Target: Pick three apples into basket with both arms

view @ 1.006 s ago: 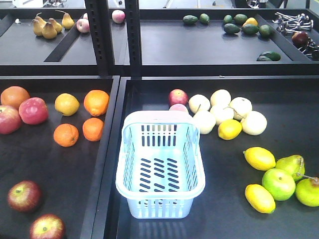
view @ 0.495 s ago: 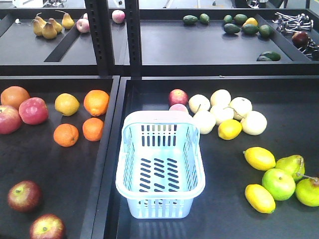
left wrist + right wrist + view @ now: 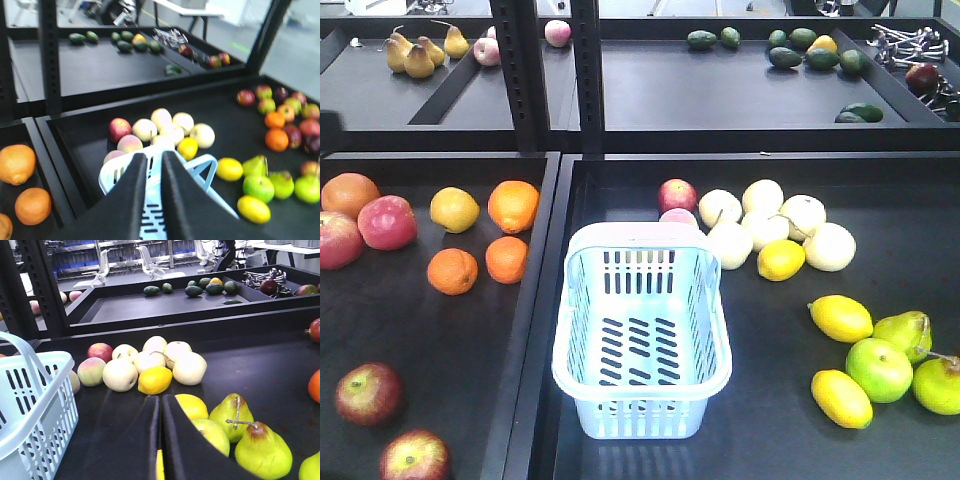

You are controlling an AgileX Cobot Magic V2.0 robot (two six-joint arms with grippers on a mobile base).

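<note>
**Q:** Left gripper (image 3: 153, 156) state?
**A:** I'm holding its jaws nearly together with just a thin slit between them, gripping nothing. It's pointing over the basket (image 3: 640, 400) from bottom centre of the left wrist view.
**Q:** Right one?
**A:** My right gripper (image 3: 160, 399) is sitting pinched closed too, nothing in it, at bottom centre of its view. A lemon (image 3: 155, 380) and pears (image 3: 262, 450) are lying just beyond it, and the basket is showing at the lower left edge.
**Q:** Basket in the front view?
**A:** It's standing upright at centre in the right tray (image 3: 770, 440), with a pink apple (image 3: 677, 216) just behind its far rim.
**Q:** Task apples?
**A:** I'm seeing 2 dark red apples (image 3: 368, 393) lying at the lower left of the front view in the left tray (image 3: 420, 340). They're below the oranges (image 3: 513, 205) and well apart from the basket.
</note>
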